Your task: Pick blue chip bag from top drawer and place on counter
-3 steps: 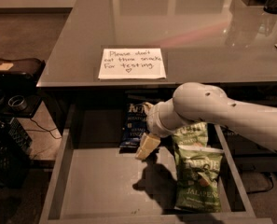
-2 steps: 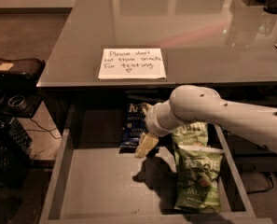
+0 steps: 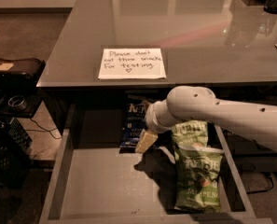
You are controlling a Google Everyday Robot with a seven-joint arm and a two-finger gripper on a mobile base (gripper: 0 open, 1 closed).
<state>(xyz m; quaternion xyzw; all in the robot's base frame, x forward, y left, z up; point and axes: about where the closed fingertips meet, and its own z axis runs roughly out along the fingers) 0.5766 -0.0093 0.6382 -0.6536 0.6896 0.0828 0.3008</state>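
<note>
As arm edges left, gripper [image 3: 146, 141]: stays at blue bag's [image 3: 132, 124] lower right corner, in drawer [image 3: 100, 183].
Grip: none, gripper open.
Bag axis: front-to-back, top toward table [image 3: 198, 31].

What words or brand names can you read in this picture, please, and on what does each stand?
"Please don't eat these snacks for testing", with a heart: white paper note on the counter.
"JALAPENO", under blurred brand lettering: front green bag in the top drawer.
White lettering on the blue chip bag, beside the gripper: too blurred to read.
Lettering on the rear green bag: too blurred to read.
</note>
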